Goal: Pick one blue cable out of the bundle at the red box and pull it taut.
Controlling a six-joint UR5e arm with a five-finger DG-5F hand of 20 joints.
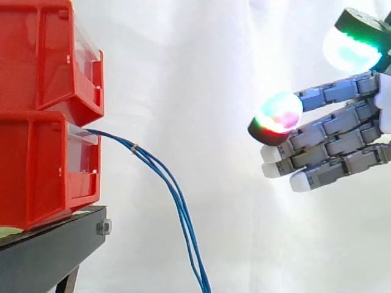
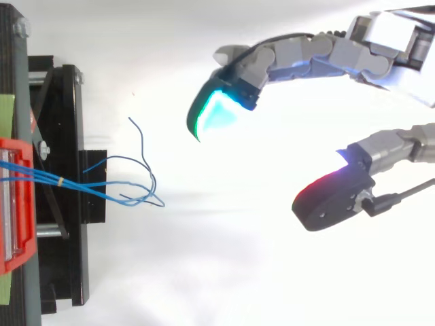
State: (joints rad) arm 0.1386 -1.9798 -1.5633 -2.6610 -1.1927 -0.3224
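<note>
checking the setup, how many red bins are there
2, stacked: the upper red bin on the lower red bin, which sits on the black stand with the blue cables coming out. Others may be hidden off-frame.

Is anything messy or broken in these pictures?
Nothing looks broken. The blue cables spill out of the lower red box and droop loose, tied by a small band, their ends curling every which way. The hand is open, apart from them.
</note>
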